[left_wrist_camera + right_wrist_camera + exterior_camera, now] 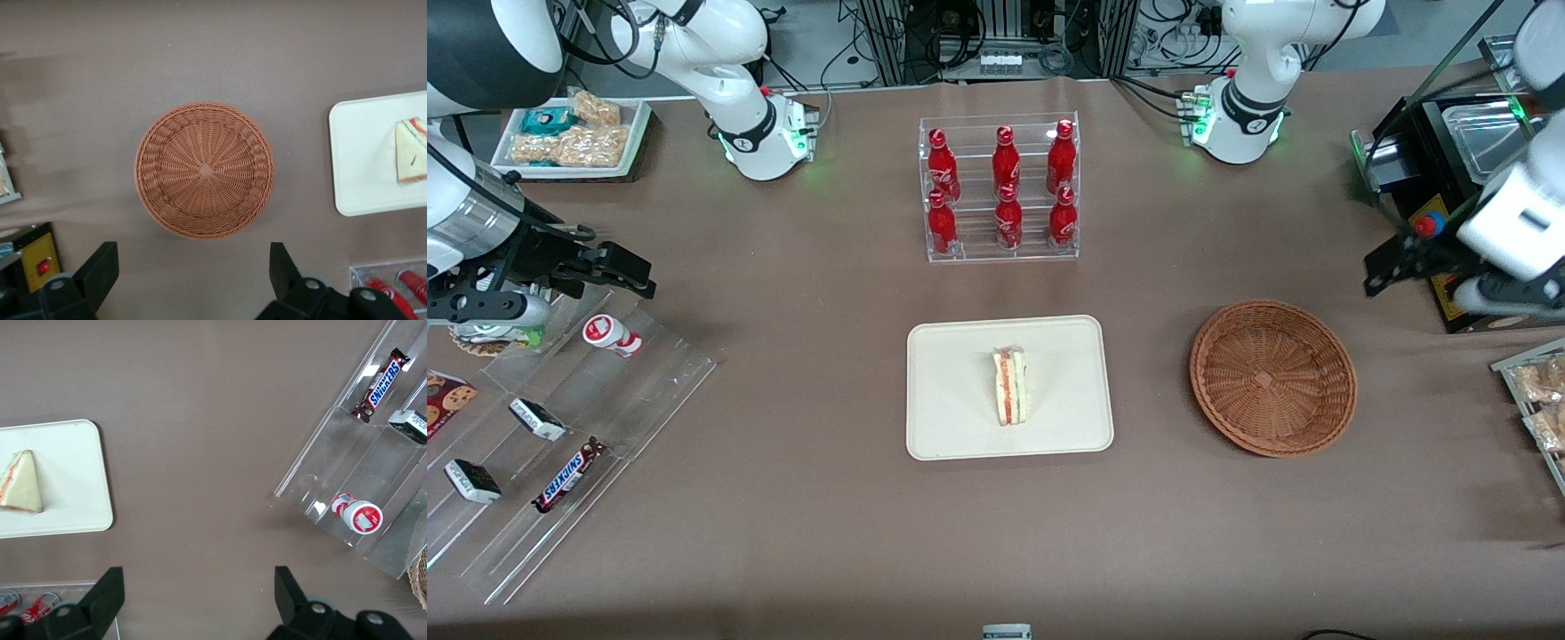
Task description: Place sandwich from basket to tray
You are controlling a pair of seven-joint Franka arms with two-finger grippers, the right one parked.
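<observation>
The sandwich (1010, 388), a pale wedge with red and green filling, lies on the cream-white tray (951, 427) in the middle of the table. The round wicker basket (1272, 378) sits beside the tray toward the working arm's end and holds nothing. My left gripper (1385, 267) hangs above the table, a little farther from the front camera than the basket and off its rim. In the left wrist view the gripper (193, 263) is open with nothing between its fingers, and the basket (204, 170), tray (360, 160) and sandwich (410, 151) show below it.
A clear rack of red bottles (1000, 187) stands farther from the front camera than the tray. A black device (1432, 169) and bagged pastries (1538, 400) sit at the working arm's end. Acrylic snack racks (560, 427) lie toward the parked arm's end.
</observation>
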